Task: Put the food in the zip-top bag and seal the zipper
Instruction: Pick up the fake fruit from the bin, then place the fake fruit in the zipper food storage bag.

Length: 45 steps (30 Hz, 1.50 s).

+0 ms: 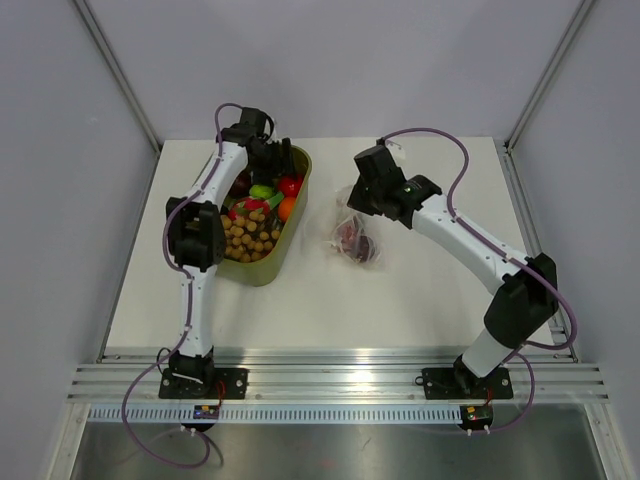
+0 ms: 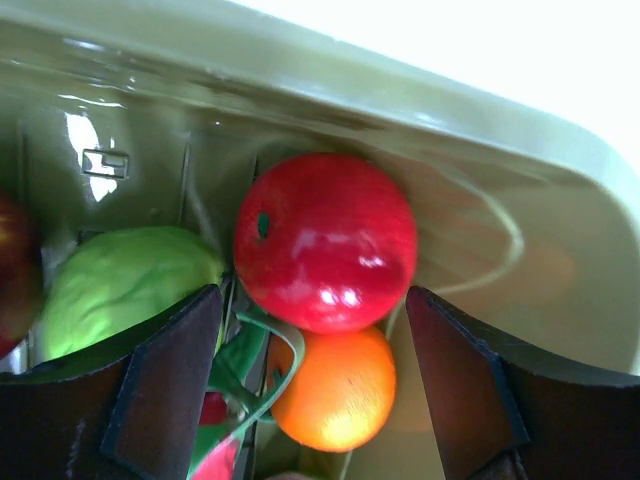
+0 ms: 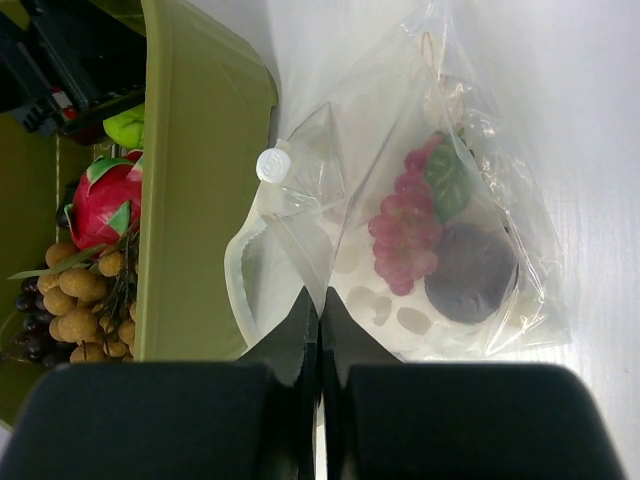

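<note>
Counter (image 1: 420, 290): white.
Top view: tub (image 1: 298, 215) long axis near-far; zip-top bag (image 1: 355, 238) just right of it.
Left wrist: left claw (image 2: 312, 310) apart, flanking red fruit (image 2: 325, 240) in tub.
Right wrist: right claw (image 3: 320, 305) together, pinching bag edge; mouth faces tub; purple food (image 3: 470, 275) inside.

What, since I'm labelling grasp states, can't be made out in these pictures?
- Right wrist view: whether the right gripper pinches the zip-top bag film; its shut fingers cover the contact.
- Top view: the left gripper fingertips, hidden beneath its wrist.
- Left wrist view: a dark red item, cut off by the left edge.
- Right wrist view: how far the zipper is open; clear, crinkled strip.
</note>
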Motion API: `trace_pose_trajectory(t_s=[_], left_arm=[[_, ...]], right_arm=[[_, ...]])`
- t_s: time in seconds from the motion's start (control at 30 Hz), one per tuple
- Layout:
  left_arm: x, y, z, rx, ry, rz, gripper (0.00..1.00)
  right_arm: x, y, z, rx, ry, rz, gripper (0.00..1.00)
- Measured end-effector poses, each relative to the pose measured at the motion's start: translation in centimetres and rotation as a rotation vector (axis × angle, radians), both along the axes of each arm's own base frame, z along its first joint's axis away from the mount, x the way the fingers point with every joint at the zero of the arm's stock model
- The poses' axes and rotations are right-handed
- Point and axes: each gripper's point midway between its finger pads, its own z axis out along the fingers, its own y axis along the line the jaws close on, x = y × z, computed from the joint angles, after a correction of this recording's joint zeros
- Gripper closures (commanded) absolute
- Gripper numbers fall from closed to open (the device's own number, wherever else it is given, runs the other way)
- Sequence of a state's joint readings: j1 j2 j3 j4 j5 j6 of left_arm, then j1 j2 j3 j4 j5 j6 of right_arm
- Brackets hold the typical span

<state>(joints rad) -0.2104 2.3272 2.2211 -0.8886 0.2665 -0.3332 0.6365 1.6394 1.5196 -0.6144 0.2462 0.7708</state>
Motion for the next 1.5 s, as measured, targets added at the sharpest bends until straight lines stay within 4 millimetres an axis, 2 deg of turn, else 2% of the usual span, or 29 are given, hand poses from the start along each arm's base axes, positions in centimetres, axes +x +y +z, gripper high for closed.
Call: trace_pose_trajectory(t_s=[0.07, 0.27, 0.37, 0.47, 0.5, 0.63, 0.77, 0.83, 0.9, 1.07, 1.2, 1.27, 1.33, 1.5], left_arm=[[0.0, 0.0, -0.9, 0.001, 0.018, -0.001, 0.21], [-0.4, -0.8, -1.7, -0.005, 0.039, -0.016, 0.19], [-0.5, -1.2, -2.4, -0.006, 0.051, -0.02, 0.24], [-0.5, -1.4, -2.4, -0.011, 0.052, -0.018, 0.43], [-0.5, -1.4, -2.4, -0.012, 0.051, -0.017, 0.56], [-0.4, -1.4, -2.3, -0.013, 0.04, -0.015, 0.74], [-0.7, -0.8, -1.8, 0.014, 0.02, 0.001, 0.83], [-1.0, -0.5, -0.8, 0.026, 0.001, 0.011, 0.85], [-1.4, 0.2, 1.2, 0.038, -0.033, 0.027, 0.86], [-3.0, 1.7, 8.7, 0.034, -0.172, 0.062, 0.88], [-5.1, 2.5, 14.7, 0.006, -0.294, 0.073, 0.88], [-6.7, 2.6, 16.2, -0.016, -0.321, 0.062, 0.88], [-8.6, 2.3, 16.8, -0.043, -0.328, 0.038, 0.88], [-13.2, -0.2, 16.5, -0.139, -0.289, -0.066, 0.88]], right_arm=[[0.1, 0.0, 0.0, -0.001, 0.002, 0.0, 1.0], [0.3, 0.3, -0.3, -0.004, 0.006, 0.001, 1.0], [0.5, 0.4, -0.2, -0.002, 0.005, 0.001, 1.0], [0.5, 0.4, -0.2, -0.002, 0.005, 0.001, 1.0], [0.5, 0.4, -0.2, -0.002, 0.005, 0.001, 1.0], [0.6, 0.5, -0.1, -0.001, 0.003, 0.001, 1.0], [0.6, 0.5, -0.1, -0.001, 0.003, 0.001, 1.0], [0.6, 0.5, -0.1, -0.001, 0.003, 0.001, 1.0], [0.6, 0.5, -0.1, -0.002, 0.003, 0.001, 1.0], [0.6, 0.4, -0.1, -0.005, 0.002, 0.004, 1.0], [0.6, 0.4, -0.2, -0.008, 0.001, 0.005, 1.0], [0.6, 0.4, -0.1, -0.008, 0.001, 0.005, 1.0], [0.6, 0.4, -0.1, -0.007, 0.0, 0.005, 1.0], [0.6, 0.4, -0.1, -0.006, -0.001, 0.005, 1.0]])
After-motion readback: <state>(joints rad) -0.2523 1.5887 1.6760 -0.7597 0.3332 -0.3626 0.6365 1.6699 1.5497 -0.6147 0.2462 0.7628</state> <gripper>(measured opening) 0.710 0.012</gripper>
